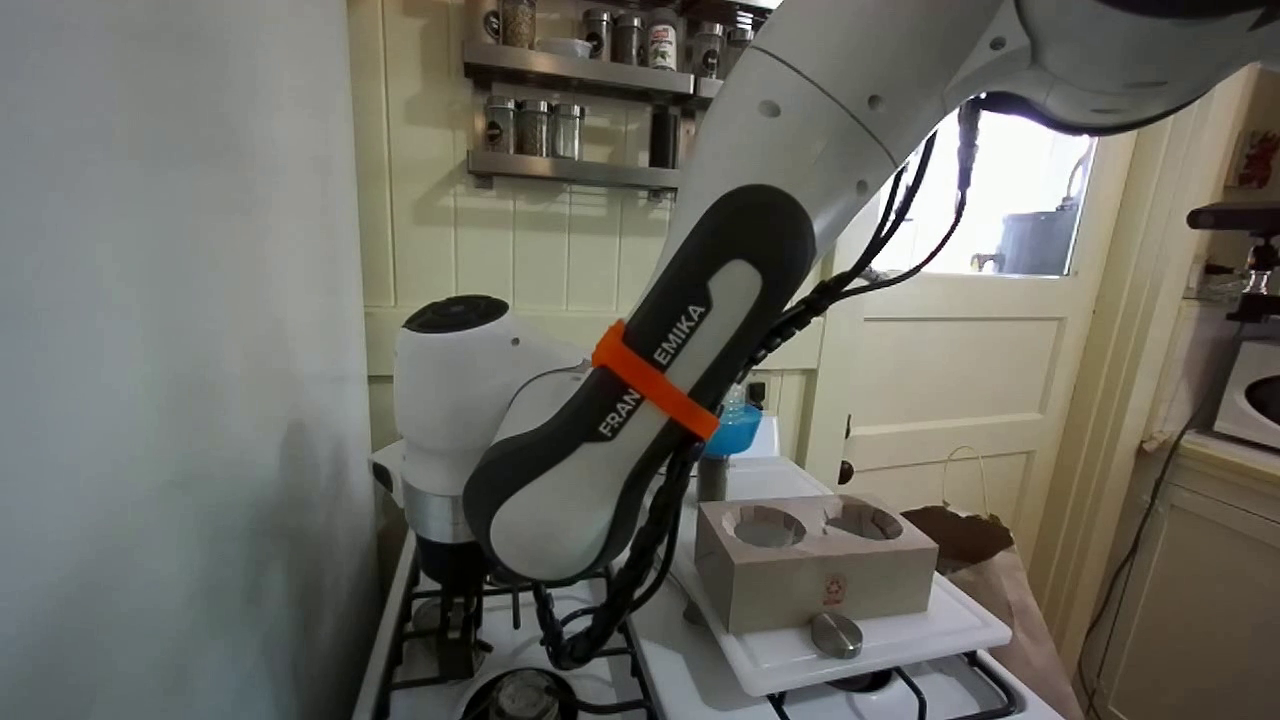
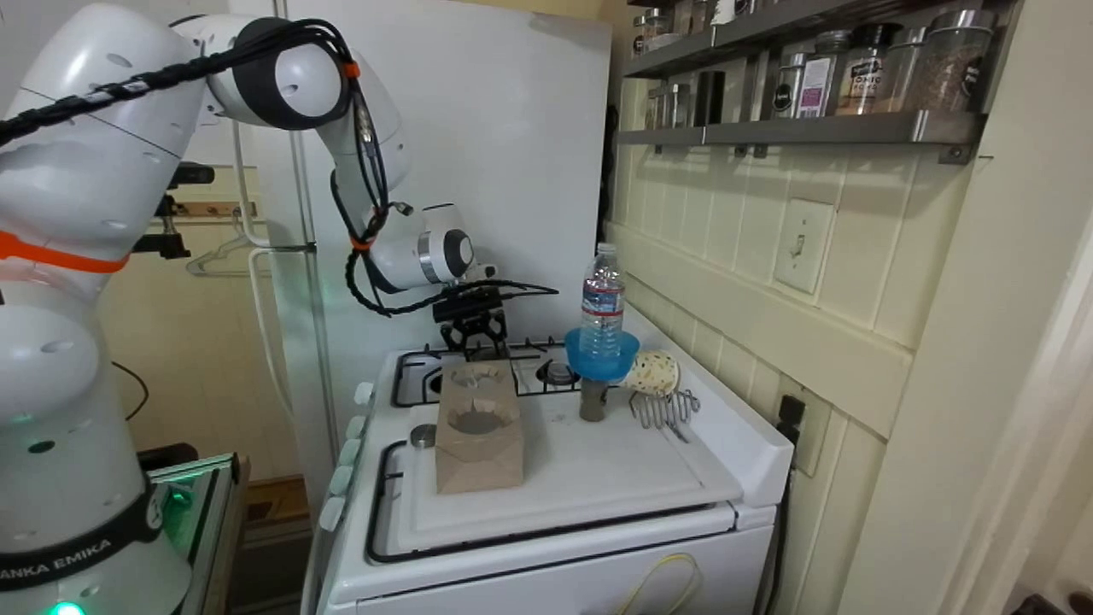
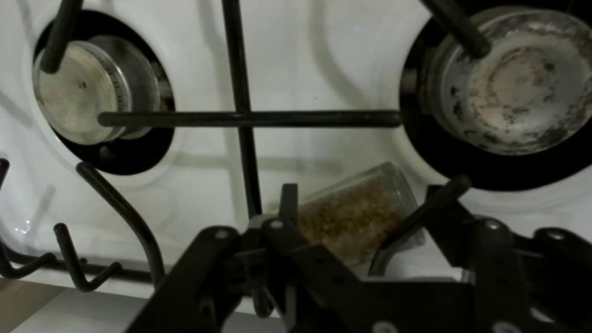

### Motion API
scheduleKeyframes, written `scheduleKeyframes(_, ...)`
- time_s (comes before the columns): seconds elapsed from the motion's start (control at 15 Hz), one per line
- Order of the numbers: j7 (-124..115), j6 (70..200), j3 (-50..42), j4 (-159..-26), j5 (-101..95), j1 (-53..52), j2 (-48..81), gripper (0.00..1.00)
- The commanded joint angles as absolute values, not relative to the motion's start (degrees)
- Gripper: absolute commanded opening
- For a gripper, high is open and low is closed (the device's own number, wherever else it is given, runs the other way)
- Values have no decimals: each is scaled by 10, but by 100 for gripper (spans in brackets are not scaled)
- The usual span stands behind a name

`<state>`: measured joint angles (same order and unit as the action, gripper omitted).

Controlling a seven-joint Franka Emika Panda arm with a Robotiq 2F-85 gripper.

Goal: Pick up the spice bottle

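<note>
Lying sideways on the white stove surface, one spice bottle, clear, brown-filled, is showing between the fingers of the spread pincer.

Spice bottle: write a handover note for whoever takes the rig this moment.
Gripper: open, jaws apart, one on each side of the spice bottle in the wrist view; cannot tell whether either touches it.
Spice bottle: lying on its side on the white stovetop, near the larger burner; a grate bar crosses in front of it.
Done: gripper placed at the bottle.
Left: close, then lift. The grate bar may snag, so probably go slowly.
</note>
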<state>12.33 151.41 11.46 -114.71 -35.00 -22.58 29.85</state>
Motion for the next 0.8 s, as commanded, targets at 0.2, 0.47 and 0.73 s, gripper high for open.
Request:
scheduleKeyframes(0.2,135,1497,127,-1165,-316,-222,282,20)
scheduleKeyframes(0.47,142,1480,133,-1175,-298,-222,266,7)
scheduleKeyframes(0.73,148,1468,138,-1176,-278,-219,263,49)
